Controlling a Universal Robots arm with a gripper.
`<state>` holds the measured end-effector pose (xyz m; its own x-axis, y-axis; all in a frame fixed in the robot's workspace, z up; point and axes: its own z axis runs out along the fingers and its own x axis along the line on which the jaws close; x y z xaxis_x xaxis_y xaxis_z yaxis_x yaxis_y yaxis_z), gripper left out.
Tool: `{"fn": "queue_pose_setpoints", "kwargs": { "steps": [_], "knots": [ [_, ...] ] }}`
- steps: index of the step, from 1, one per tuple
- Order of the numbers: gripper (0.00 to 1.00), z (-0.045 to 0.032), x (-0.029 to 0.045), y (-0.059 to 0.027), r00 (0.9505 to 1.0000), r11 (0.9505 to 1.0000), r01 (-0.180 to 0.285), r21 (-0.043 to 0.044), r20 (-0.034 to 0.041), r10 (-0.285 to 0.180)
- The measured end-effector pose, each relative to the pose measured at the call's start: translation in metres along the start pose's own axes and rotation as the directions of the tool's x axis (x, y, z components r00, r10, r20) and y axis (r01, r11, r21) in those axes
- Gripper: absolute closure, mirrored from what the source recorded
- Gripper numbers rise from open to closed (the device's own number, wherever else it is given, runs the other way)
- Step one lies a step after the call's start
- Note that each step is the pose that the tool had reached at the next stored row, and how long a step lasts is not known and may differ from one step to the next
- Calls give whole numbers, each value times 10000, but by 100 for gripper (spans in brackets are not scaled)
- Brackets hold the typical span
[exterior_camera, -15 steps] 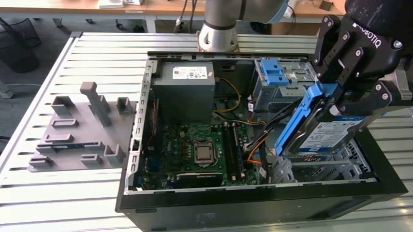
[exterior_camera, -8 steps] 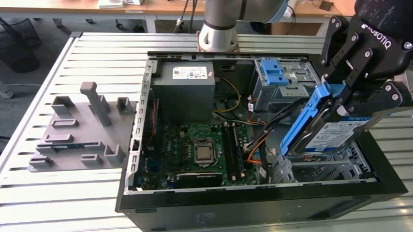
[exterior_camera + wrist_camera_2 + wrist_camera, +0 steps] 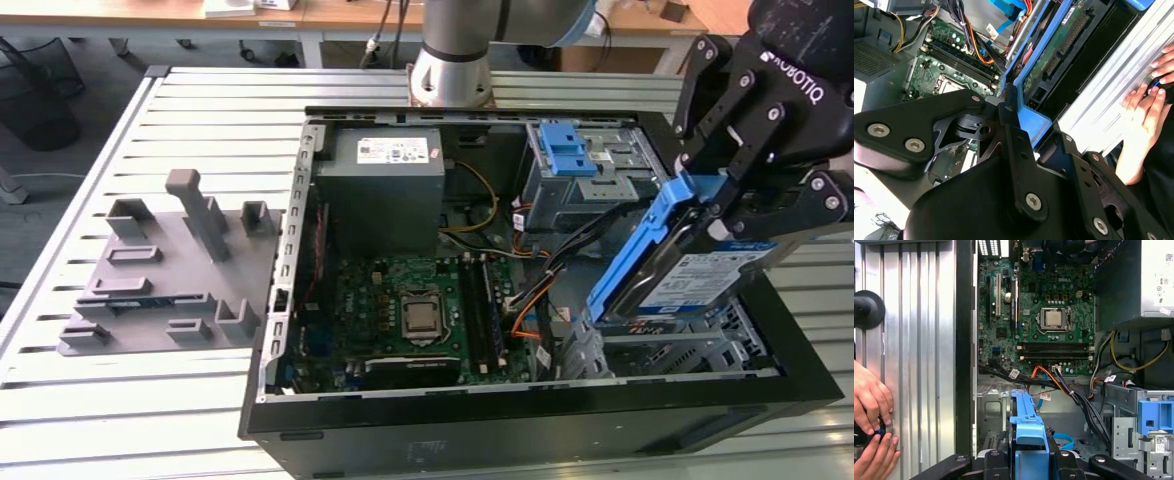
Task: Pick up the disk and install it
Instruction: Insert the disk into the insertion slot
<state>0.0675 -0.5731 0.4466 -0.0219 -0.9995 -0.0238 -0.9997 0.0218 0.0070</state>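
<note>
**Blue-railed disk: lifted, not yet seated**

- Item: the disk point(image 3: 694, 272), a silver-grey drive in blue carrier rails. It sits at the right of the exterior view, on edge and tilted, over the open computer case point(image 3: 283, 300). Its blue rail also shows in the first wrist view point(image 3: 1029, 440).
- Holder: the gripper point(image 3: 731, 205). I see its fingers clamped on the disk's upper part.
- Below: a bare metal bay point(image 3: 667, 350) at the exterior view's lower right. The disk's lower edge hangs over it and I cannot see it slotted in.
- Nearby: the drive cage point(image 3: 587, 160) with blue latches, upper right inside the case and apart from the disk.
- Also present: a person's hands point(image 3: 871, 405) on the slatted table point(image 3: 919, 315) beside the case.
- Progress, as I judge it: the pick-up is done and the installation is outstanding.
</note>
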Motion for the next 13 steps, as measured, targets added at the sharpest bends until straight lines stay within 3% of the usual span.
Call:
{"fn": "queue_pose_setpoints", "kwargs": {
  "steps": [13],
  "knots": [
    [64,36,5,-63,10000,10000,0,0,2,0]
  ]
}}
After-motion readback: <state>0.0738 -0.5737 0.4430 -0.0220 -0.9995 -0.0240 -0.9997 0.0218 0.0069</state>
